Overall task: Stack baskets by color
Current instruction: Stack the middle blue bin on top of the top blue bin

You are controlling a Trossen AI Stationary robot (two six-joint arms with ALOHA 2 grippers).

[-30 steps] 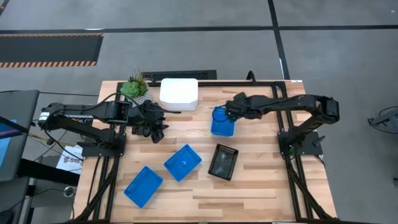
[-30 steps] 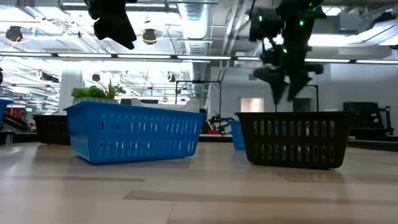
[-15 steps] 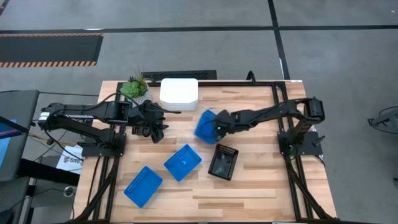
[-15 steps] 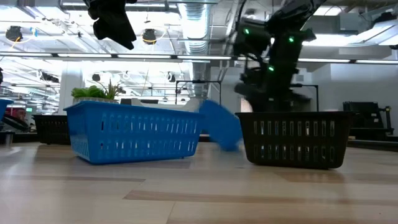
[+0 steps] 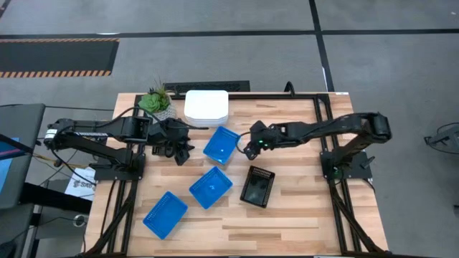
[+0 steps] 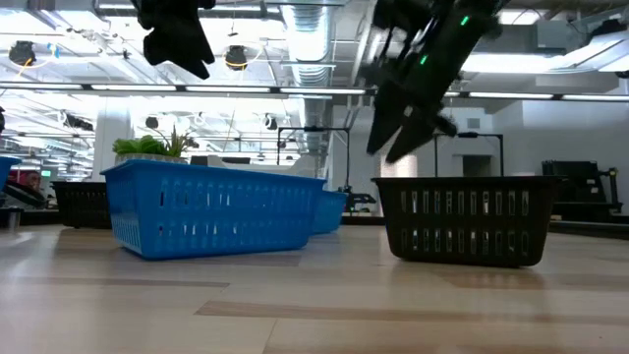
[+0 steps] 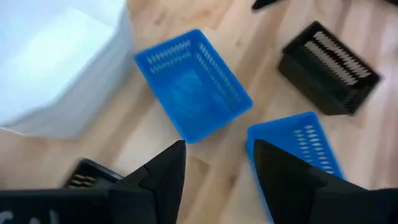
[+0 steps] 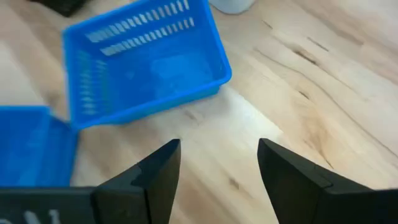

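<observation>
On the wooden counter (image 5: pixel 301 215), which you saw from above, the white baskets (image 5: pixel 206 106) already stood as one finished stack at the far edge, beside the green plant (image 5: pixel 155 100). A second before, your right arm was over a blue basket (image 5: pixel 221 145) that still stood near the middle of the counter; half a second before, that basket hung tilted as it swung toward the left arm. It then lay flat and upright on the wood, just in front of the white stack and near a second blue basket (image 5: pixel 211 187), with a third blue basket (image 5: pixel 165 214) farther off toward the near left corner. You had therefore brought the three blues closer together, though none was yet nested in another. One black basket (image 5: pixel 257 186) sat to the right of the middle blue one, and another black basket (image 7: pixel 87 176) lay under the left arm; the third could not be made out. Your right arm stretched low across the counter, its right end effector (image 5: pixel 250 147) just beside the released basket, fingers apart and holding nothing. Your left arm waited at the left side, its left end effector (image 5: pixel 179 149) raised above the wood, fingers also apart and empty.
</observation>
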